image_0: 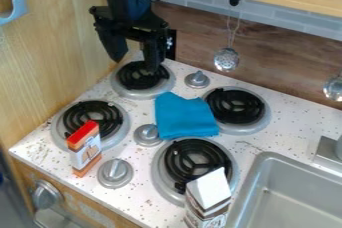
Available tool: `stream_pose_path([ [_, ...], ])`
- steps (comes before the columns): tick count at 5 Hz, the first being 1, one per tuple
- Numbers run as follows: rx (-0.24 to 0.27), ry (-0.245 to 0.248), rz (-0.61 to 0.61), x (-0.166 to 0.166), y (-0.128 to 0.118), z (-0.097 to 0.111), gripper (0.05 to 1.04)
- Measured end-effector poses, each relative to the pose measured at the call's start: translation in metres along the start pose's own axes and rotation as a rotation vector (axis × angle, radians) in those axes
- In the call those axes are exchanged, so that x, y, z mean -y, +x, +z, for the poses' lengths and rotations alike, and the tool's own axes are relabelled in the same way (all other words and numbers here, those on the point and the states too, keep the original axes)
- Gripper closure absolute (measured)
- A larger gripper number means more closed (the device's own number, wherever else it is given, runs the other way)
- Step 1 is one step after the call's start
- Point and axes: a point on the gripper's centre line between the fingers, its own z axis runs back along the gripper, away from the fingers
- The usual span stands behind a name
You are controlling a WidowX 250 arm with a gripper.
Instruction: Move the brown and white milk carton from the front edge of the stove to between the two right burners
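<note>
cloth (184,117) between burners (235,106), carton (208,190) beside sink (294,199)

Speckled white table (290,122): surface layout.
Four coil burners (234,106) and three knobs (147,135) are fitted. Blue cloth (184,117): centre, between burners. Orange-and-white box (85,149): near left. White-topped carton (208,192): near side, left of the inset sink (256,172), near right.

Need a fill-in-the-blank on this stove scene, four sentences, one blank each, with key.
The coil burners on the stovetop number ____.
The cloth lying between the burners is coloured ____.
The gripper hangs near the rear-left burner with its fingers ____.
The box standing at the stovetop's front left has a top coloured ____.

Missing words: four; blue; open; red.
</note>
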Motion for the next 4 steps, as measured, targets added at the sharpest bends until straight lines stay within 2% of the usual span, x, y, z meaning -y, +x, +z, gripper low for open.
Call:
stream_pose_path([
  [1, -0.031, -0.001, -0.005, 0.000, -0.004, -0.009, 0.083],
  [2, -0.067, -0.011, -0.181, 0.020, -0.010, -0.010, 0.083],
  [3, -0.070, -0.030, -0.324, 0.035, -0.029, 0.007, 0.083],
  [4, -0.065, -0.047, -0.429, 0.063, -0.035, 0.011, 0.083],
])
